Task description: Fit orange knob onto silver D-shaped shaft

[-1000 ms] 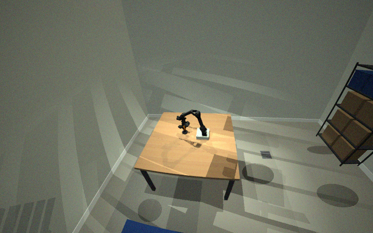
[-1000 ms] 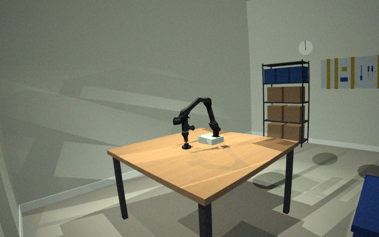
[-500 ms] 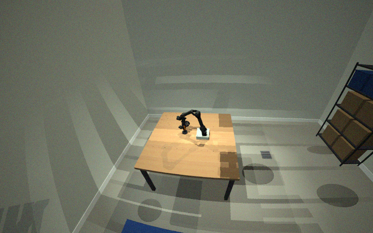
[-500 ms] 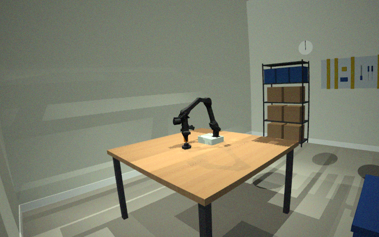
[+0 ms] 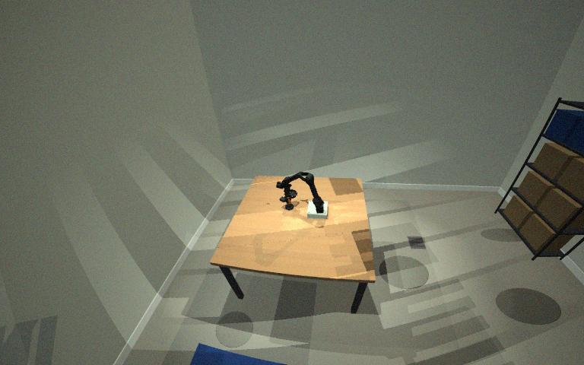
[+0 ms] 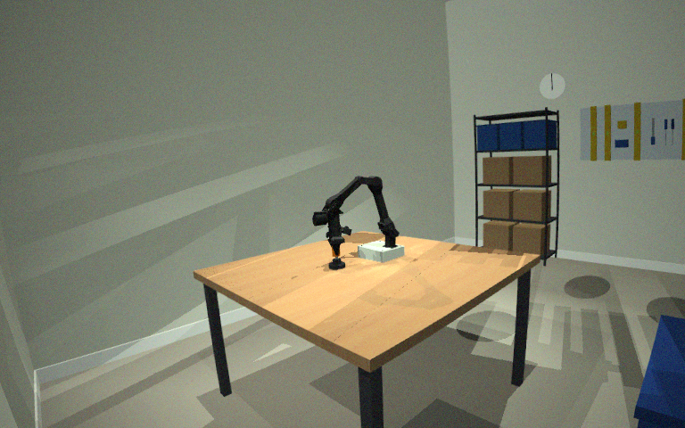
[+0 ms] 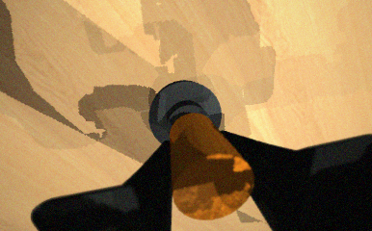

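Note:
The orange knob (image 7: pixel 199 164) (image 6: pixel 334 252) (image 5: pixel 289 201) is upright between the fingers of my gripper (image 7: pixel 212 168) (image 6: pixel 334 252), which is shut on it. The dark round pedestal (image 7: pixel 160 108) (image 6: pixel 336 264) (image 5: pixel 289 207) stands on the table below the knob. In the wrist view the knob's far end overlaps the pedestal's middle. In the exterior view a small gap shows between the knob and the pedestal's base. The silver shaft is not clearly visible; the knob and fingers hide it. The knob's hole and both flat sides are hidden.
The arm stands on a white base block (image 5: pixel 317 215) (image 6: pixel 381 251), to the right of the pedestal in the top and exterior views. The wooden table (image 5: pixel 286 253) (image 6: pixel 367 312) carries them. A shelf rack with boxes stands apart on the floor at the right.

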